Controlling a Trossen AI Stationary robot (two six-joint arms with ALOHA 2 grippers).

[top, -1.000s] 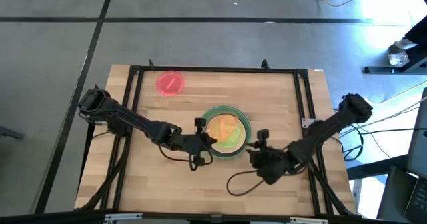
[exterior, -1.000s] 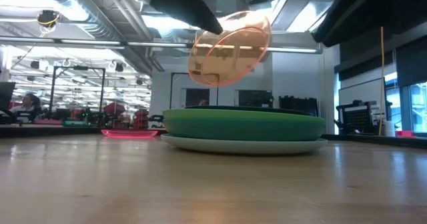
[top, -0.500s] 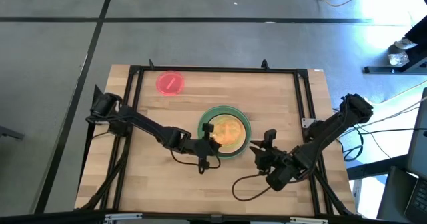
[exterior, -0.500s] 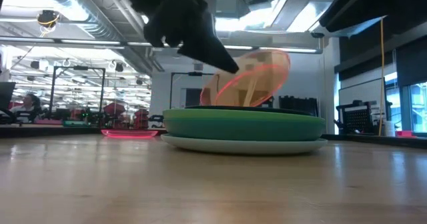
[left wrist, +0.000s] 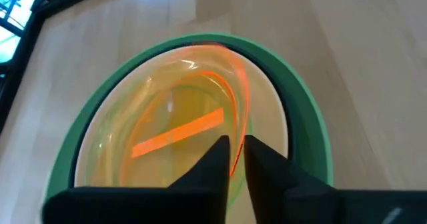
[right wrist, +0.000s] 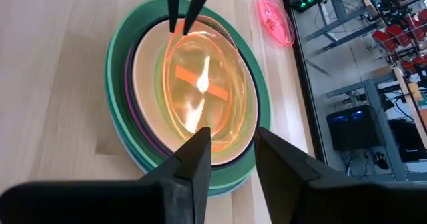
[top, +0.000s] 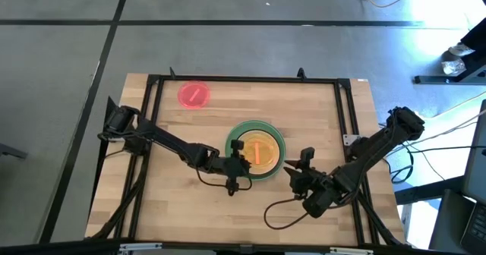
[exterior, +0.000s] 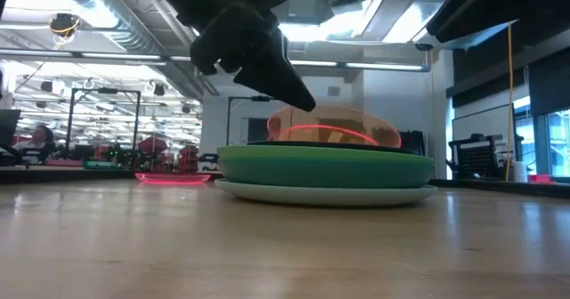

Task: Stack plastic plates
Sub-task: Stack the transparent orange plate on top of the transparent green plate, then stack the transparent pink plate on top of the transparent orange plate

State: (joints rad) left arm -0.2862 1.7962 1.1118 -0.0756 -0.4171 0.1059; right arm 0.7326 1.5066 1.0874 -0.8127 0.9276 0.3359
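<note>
A stack of plastic plates stands mid-table: pale grey at the bottom, then teal and green, with peach, black and magenta rims inside. A small translucent orange plate lies on top, over a small green one. My left gripper is just opening on the orange plate at the stack's near-left side. My right gripper hovers open near the stack's near-right side, touching nothing. A small red plate lies flat near the far-left corner. My left gripper has the orange plate's rim on its near-left side between the two slightly parted fingers. The fingers slant down from the table's left. The plate sits low in the stack's top, nearly level.
Black frame rails run along the table's far and side edges. A cable loops on the wood near the right arm. Bare wood lies left of and nearer than the stack.
My left gripper came down toward the stack, lowering the orange plate, and began to open. The plate went from steeply tilted above the stack to nearly flat on top of it. My right gripper rose a little.
</note>
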